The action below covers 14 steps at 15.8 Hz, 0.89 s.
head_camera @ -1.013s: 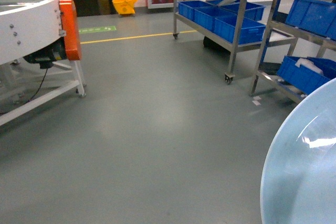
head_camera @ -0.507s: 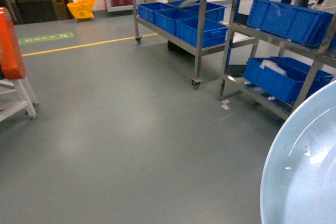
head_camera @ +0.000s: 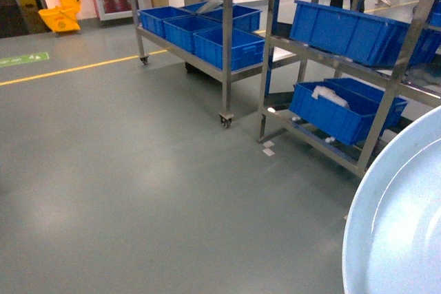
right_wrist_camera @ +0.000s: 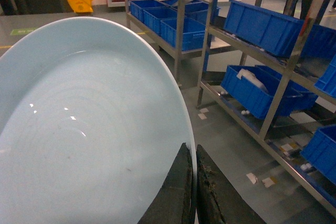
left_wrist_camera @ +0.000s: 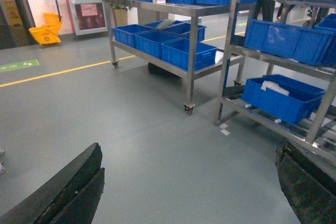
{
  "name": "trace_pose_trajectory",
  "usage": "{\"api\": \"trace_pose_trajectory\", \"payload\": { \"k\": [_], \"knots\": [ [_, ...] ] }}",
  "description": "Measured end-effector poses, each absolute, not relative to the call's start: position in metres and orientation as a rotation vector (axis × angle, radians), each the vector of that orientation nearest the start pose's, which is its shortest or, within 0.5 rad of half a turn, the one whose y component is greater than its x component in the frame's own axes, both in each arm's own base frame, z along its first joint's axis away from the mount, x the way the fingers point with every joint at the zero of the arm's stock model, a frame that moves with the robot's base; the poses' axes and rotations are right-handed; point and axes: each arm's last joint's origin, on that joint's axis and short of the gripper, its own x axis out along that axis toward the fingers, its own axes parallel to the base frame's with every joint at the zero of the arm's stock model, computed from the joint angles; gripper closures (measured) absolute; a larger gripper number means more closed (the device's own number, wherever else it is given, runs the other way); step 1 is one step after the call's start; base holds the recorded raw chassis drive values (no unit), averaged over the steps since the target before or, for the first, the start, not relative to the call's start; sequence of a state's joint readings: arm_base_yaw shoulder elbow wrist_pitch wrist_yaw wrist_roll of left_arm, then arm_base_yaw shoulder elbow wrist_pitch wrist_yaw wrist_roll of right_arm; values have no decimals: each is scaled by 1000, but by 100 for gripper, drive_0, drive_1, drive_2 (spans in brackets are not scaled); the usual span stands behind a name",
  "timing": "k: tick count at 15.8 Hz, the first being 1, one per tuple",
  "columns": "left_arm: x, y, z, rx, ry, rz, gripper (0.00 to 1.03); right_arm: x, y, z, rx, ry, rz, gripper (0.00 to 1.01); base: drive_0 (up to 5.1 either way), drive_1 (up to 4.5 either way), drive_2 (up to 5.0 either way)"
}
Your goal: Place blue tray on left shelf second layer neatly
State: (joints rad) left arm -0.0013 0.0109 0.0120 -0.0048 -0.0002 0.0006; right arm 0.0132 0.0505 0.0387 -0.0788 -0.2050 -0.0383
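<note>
The blue tray (head_camera: 403,225), pale and round, fills the bottom right of the head view and most of the right wrist view (right_wrist_camera: 89,124). My right gripper (right_wrist_camera: 190,148) is shut on its rim, one finger on each side. The left shelf (head_camera: 227,46) is a shiny steel rack on castors, ahead and left of a second rack. Its top level and lower level (head_camera: 207,60) both carry dark-blue crates. It also shows in the left wrist view (left_wrist_camera: 191,61). My left gripper (left_wrist_camera: 190,150) is open over bare floor, holding nothing. Neither gripper shows in the head view.
A second steel rack (head_camera: 386,87) stands right of the left shelf, holding dark-blue crates (head_camera: 337,111) close to the tray's edge. White paper scraps (head_camera: 268,148) lie by its foot. A yellow mop bucket (head_camera: 60,17) and a yellow floor line (head_camera: 69,70) are far left.
The head view has swung right: both racks slid left and grew nearer, and the white machine with the orange part left the view. The tray stays at the bottom right.
</note>
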Motion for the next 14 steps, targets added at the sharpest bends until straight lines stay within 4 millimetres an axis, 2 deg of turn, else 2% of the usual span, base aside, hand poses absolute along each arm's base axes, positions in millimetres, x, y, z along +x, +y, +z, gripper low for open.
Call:
{"api": "trace_pose_trajectory", "payload": {
  "k": [14],
  "knots": [
    [98, 0, 166, 0, 2, 0, 5, 98, 7, 165, -29, 86, 220, 99, 3, 431, -425]
  ]
}}
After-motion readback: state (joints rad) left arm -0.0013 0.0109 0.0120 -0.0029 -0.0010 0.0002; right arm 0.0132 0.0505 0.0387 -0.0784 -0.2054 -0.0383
